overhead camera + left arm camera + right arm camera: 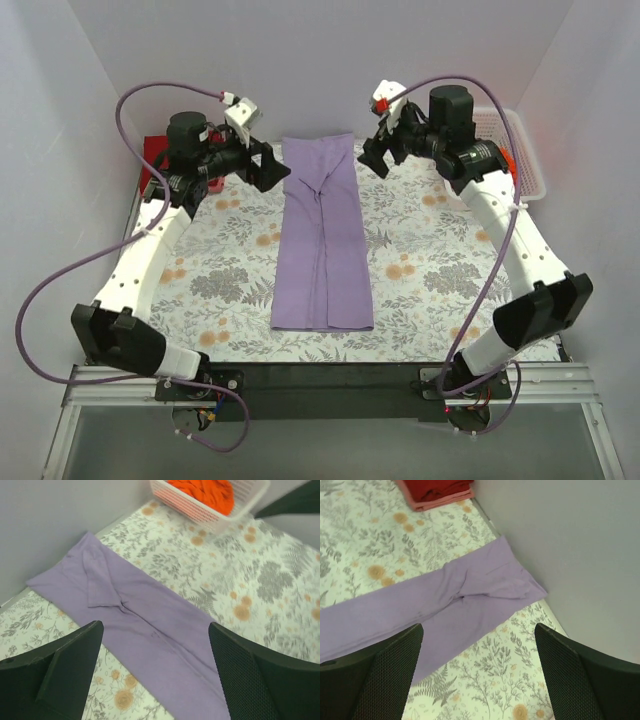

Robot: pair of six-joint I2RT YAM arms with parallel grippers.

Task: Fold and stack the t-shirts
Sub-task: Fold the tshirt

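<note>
The lavender-purple t-shirt point(322, 235) lies flat on the table as a long narrow strip, both sides folded in to the middle, collar end at the far wall. It shows in the left wrist view point(145, 625) and the right wrist view point(445, 610). My left gripper point(268, 168) hovers open and empty by the strip's far left corner. My right gripper point(373, 158) hovers open and empty by its far right corner. The dark red t-shirt point(437, 489) lies folded at the far left corner point(153, 155). The bright orange t-shirt point(205, 492) lies in the white basket.
The white lattice basket point(522, 150) stands at the far right corner, also in the left wrist view point(187, 505). The floral table cloth point(430, 270) covers the table. White walls close in the back and both sides.
</note>
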